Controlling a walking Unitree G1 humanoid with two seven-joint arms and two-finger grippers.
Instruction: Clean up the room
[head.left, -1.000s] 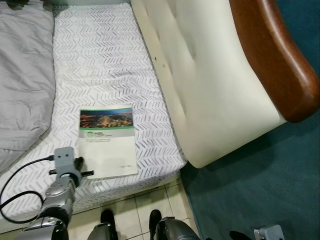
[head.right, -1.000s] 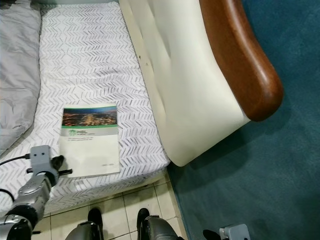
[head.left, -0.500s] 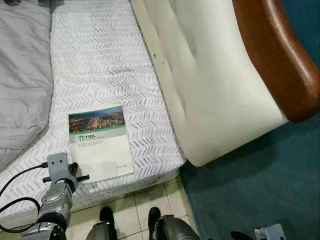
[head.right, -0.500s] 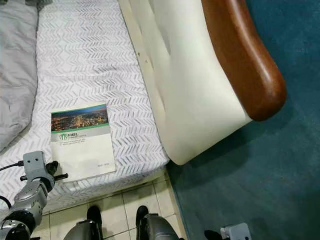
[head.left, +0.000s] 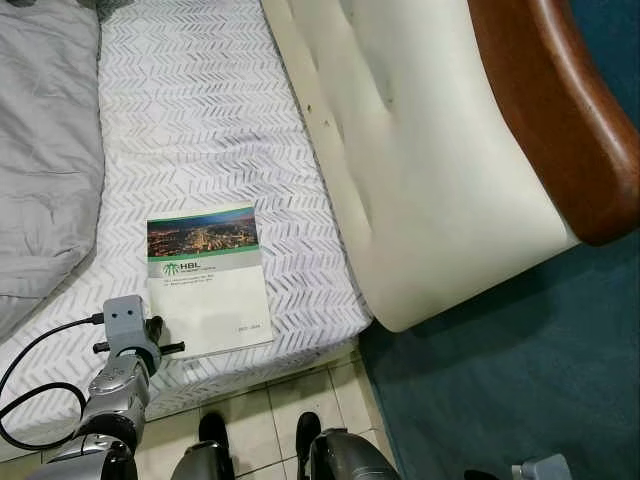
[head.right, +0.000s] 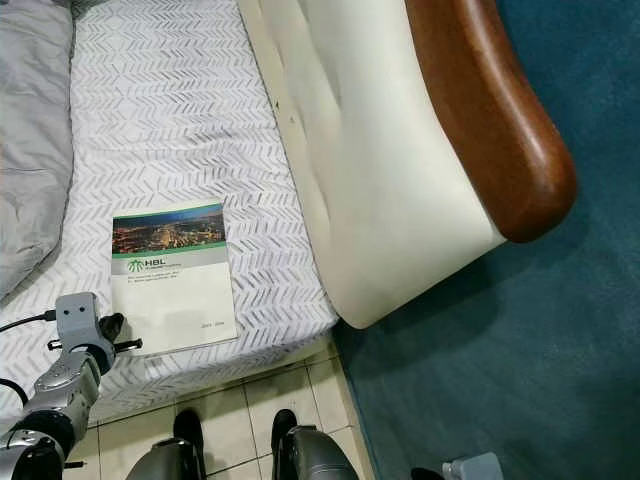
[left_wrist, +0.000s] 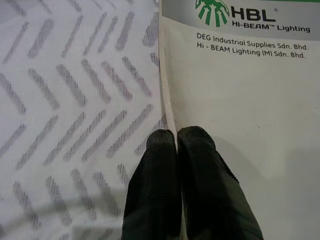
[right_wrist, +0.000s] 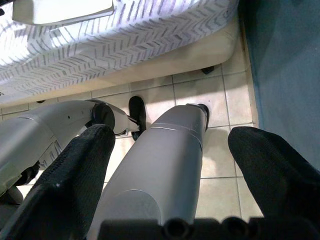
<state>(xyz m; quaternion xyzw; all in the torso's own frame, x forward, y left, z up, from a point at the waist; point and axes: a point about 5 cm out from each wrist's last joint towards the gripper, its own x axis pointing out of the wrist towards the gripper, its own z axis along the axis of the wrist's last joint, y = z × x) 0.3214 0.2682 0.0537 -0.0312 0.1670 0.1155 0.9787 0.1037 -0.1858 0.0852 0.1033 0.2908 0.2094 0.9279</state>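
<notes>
Left wrist view: left gripper (left_wrist: 176, 137) jaws pressed together on glossy booklet (left_wrist: 240, 100) edge.

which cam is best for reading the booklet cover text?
Left wrist view: the booklet is close up, its HBL Hi-Beam Lighting print legible, left tool at its edge. Eye views show the whole cover, text tiny. Right wrist view shows one corner.

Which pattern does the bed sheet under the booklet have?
The white fabric bed sheet carries a grey chevron pattern, seen closest in the left wrist view.
</notes>
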